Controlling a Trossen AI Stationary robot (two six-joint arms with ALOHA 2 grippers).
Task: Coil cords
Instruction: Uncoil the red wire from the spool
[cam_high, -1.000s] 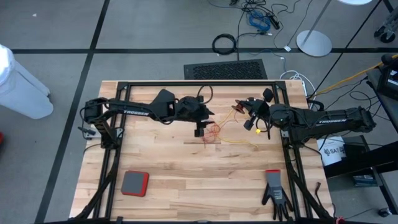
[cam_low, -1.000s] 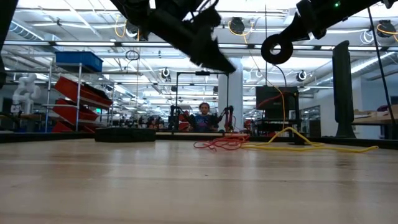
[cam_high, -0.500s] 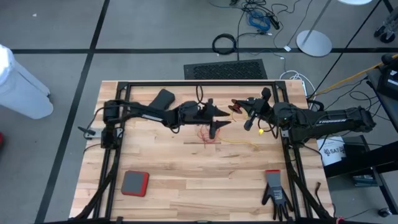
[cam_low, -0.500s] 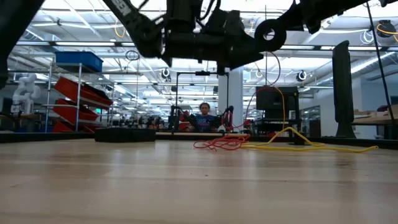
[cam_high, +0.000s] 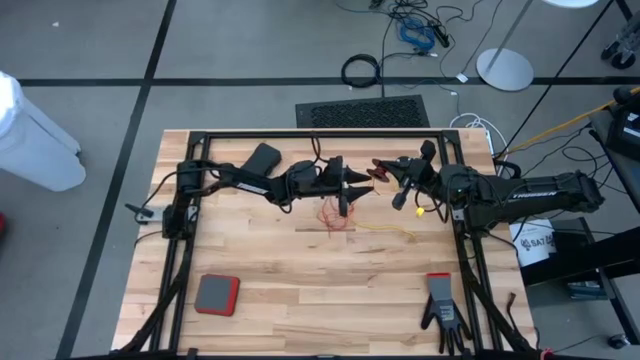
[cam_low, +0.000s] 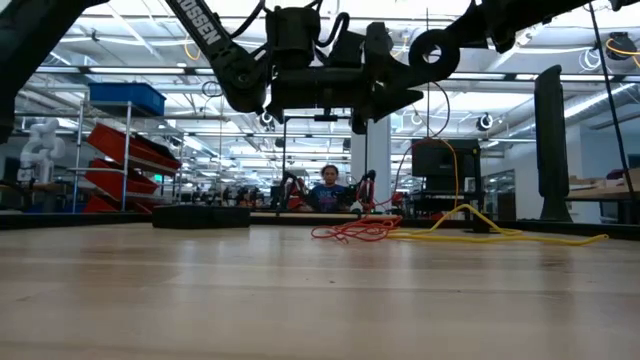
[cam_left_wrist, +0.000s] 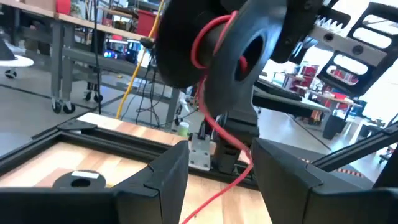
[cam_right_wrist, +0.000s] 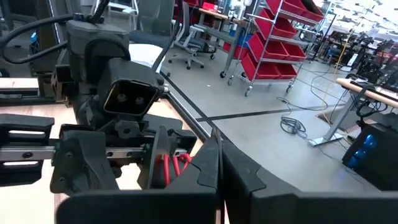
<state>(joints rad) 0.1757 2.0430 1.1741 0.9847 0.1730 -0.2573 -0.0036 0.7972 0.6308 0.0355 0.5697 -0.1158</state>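
My right gripper (cam_high: 388, 176) is shut on a small black reel (cam_left_wrist: 186, 56) wound with reddish-orange cord, held above the table's middle. From the reel the cord (cam_left_wrist: 214, 127) drops to a loose pile (cam_high: 335, 215) on the wood, which also shows in the low view (cam_low: 350, 231). My left gripper (cam_high: 349, 190) is open and level just left of the reel, its fingers either side of the hanging strand (cam_left_wrist: 221, 155). The yellow cord (cam_high: 395, 228) lies slack on the table to the right of the pile; a black reel shows by it on the table. My right gripper pinches the reel at its rim (cam_right_wrist: 163, 167) between its two fingers, which come level from the table's right side. The reel is lifted clear and stands on edge. The cord hangs slack from it to the pile. My left gripper: whether a finger touches the strand I cannot tell.
A red-and-grey pad (cam_high: 216, 294) lies at the near left and a black glove (cam_high: 443, 310) at the near right. A black frame (cam_high: 320, 134) runs along the table's far edge and sides. A person (cam_low: 328, 188) sits far off in the room behind.
My left gripper has gone toward the table's right and far edge, up to the reel, and has tipped from pointing down to level. My right gripper has lifted the reel a little. The reddish-orange pile and the yellow cord have stayed on the table.
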